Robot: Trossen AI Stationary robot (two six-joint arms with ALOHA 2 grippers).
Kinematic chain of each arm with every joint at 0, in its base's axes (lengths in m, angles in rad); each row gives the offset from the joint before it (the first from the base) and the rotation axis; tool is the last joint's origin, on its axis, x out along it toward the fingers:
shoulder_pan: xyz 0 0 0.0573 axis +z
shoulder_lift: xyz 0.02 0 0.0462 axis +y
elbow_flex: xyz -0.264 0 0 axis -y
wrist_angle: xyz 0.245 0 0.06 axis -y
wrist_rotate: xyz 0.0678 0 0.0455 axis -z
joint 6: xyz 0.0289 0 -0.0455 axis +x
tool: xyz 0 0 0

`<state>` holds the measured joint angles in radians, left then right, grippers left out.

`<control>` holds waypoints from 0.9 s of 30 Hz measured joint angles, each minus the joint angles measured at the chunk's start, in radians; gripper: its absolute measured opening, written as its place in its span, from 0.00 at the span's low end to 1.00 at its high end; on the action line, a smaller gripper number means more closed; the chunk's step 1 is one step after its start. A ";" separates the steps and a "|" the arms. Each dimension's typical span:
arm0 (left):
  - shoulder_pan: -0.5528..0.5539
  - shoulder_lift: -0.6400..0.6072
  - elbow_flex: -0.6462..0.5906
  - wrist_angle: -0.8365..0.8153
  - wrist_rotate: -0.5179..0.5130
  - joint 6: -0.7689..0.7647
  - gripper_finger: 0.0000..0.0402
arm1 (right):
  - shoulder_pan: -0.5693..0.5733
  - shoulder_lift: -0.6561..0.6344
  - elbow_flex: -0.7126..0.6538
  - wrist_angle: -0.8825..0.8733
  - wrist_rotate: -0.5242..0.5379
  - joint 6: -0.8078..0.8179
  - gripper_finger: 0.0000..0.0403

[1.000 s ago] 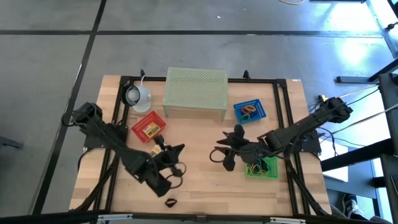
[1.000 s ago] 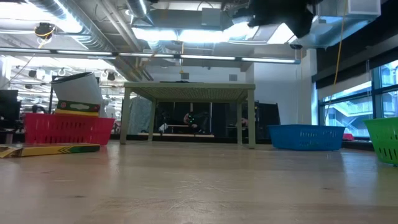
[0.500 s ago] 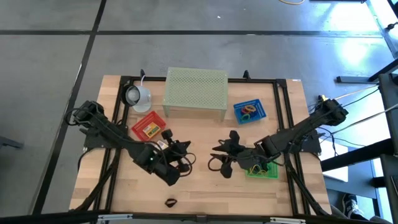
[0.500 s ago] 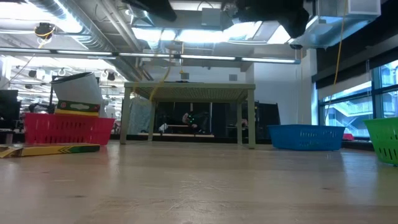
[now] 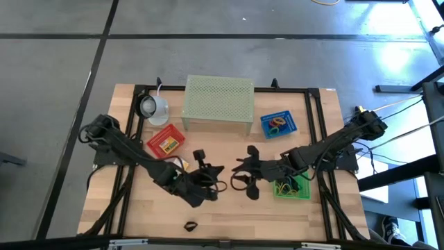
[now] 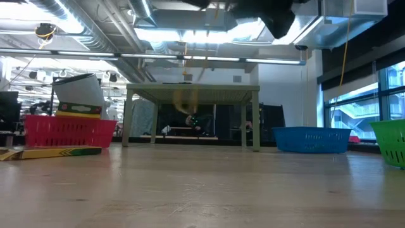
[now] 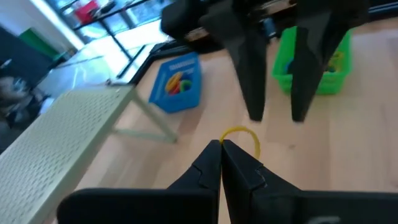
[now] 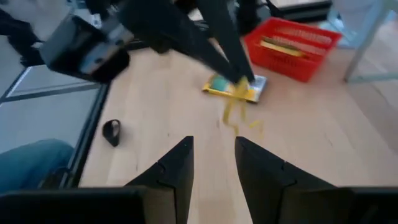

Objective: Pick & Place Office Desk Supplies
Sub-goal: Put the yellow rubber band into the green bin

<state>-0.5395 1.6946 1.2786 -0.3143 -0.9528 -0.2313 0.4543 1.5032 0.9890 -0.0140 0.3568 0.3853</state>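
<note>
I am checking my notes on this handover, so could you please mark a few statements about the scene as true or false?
1. The left gripper has its jaws shut on a thin yellow rubber loop. True.
2. The right gripper holds the yellow loop as well. False: its jaws stand open with nothing between them, facing the left gripper.
3. The red plastic basket is empty. False: a yellow printed packet lies in it.
4. The green plastic basket sits beside the right arm. True.
5. The blue plastic basket lies under the pale green perforated stand. False: it sits beside the stand, on the open wooden table.
</note>
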 joint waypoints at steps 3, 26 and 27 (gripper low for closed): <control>0.010 0.012 0.000 0.068 0.050 0.080 0.01 | -0.002 0.000 0.000 0.033 -0.011 -0.030 0.30; 0.021 0.012 0.000 0.243 0.019 0.176 0.01 | -0.015 0.000 0.000 0.059 -0.009 -0.031 0.35; 0.021 0.012 0.000 0.244 0.020 0.176 0.01 | -0.015 0.000 0.000 0.059 -0.009 -0.030 0.34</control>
<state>-0.5186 1.7065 1.2785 -0.0704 -0.9333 -0.0555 0.4397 1.5032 0.9886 0.0448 0.3473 0.3550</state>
